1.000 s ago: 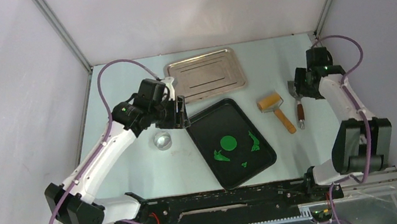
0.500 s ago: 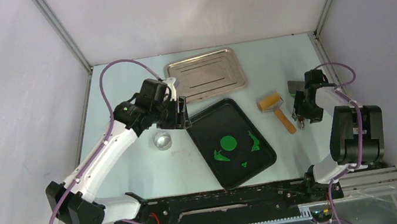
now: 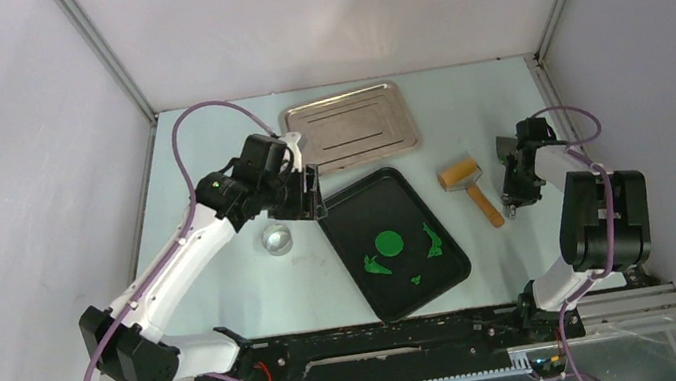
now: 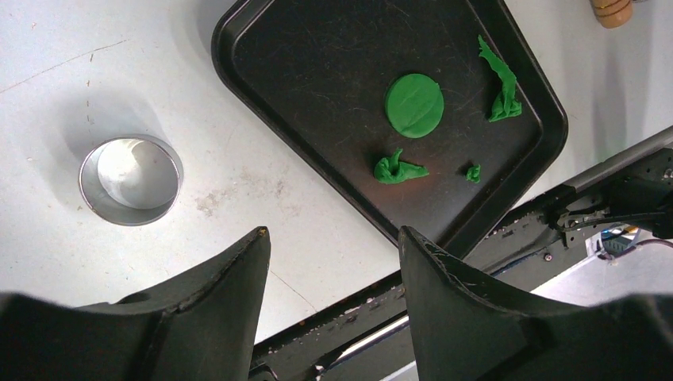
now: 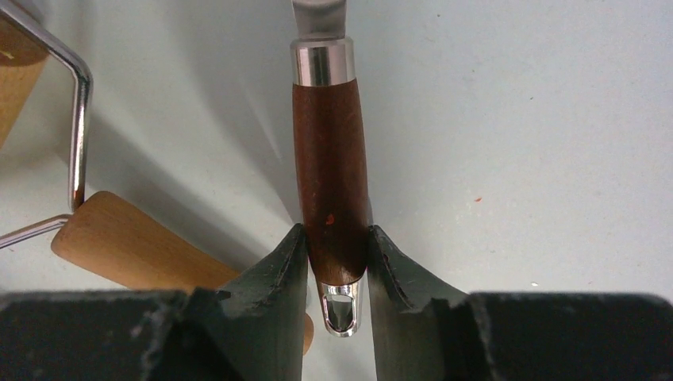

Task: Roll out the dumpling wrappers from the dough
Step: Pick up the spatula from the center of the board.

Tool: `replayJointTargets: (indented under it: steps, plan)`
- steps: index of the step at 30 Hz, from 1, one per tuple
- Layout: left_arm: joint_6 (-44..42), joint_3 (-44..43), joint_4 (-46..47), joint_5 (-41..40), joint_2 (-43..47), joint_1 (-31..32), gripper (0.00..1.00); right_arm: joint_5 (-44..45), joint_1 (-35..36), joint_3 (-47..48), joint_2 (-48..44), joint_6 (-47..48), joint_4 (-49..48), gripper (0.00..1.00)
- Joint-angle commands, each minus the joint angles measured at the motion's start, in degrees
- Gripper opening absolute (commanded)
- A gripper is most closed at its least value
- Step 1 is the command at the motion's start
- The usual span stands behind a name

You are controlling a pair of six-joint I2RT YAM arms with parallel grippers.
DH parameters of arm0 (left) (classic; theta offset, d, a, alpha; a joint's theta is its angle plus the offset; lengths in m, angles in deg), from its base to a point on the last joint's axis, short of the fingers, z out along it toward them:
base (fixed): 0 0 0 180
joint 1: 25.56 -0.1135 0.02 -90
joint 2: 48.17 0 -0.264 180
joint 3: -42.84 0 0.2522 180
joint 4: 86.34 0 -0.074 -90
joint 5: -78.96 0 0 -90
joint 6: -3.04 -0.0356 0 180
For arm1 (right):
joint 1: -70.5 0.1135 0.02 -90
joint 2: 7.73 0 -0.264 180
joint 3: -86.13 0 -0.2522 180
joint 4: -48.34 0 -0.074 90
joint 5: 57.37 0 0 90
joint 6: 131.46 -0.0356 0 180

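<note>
A thin round green dumpling wrapper [image 3: 389, 242] lies in the middle of the black tray [image 3: 345, 199]; it also shows in the left wrist view [image 4: 413, 105]. Jagged green dough scraps [image 3: 376, 266] lie around it, near the tray's near edge [image 4: 398, 168] and right side [image 4: 500, 83]. My left gripper [image 3: 312, 194] hangs open and empty above the table by the tray's far-left corner [image 4: 333, 234]. My right gripper [image 3: 514, 196] is shut on the dark wooden handle of a scraper [image 5: 329, 167], low on the table at the right.
The tan wooden roller [image 3: 461, 175] lies just left of the scraper, its handle [image 5: 135, 246] beside my right fingers. A steel ring cutter [image 3: 276, 238] stands left of the black tray. A silver tray [image 3: 350, 126] lies at the back.
My right arm folded back and came down over the scraper's handle, and the jaws now grip it. My left arm barely shifted.
</note>
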Motion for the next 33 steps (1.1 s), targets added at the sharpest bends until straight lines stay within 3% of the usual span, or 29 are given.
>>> replayJointTargets:
  steps: [1, 7, 16, 25, 33]
  plan:
    - [0.0, -2.5, 0.6, 0.5, -0.2, 0.6, 0.65, 1.1, -0.2, 4.1, -3.7, 2.3, 4.0, 0.03]
    - [-0.1, -2.4, 0.7, 0.5, -0.1, 0.7, 0.65, -0.3, 0.0, 11.3, -3.6, 5.3, 12.5, 0.0]
    - [-0.3, -2.4, 0.1, 0.1, 0.2, 0.9, 0.65, 0.1, 3.2, 18.7, -0.9, 7.0, 18.0, 0.0]
    - [0.0, -2.3, 0.4, 0.3, 0.1, 1.0, 0.65, 0.2, 5.4, 20.0, -0.3, 12.7, 15.4, 0.0]
    - [-0.1, -2.4, 0.0, 0.2, 0.1, 1.2, 0.65, 6.5, 7.4, 20.0, 3.1, 17.6, 10.2, 0.0]
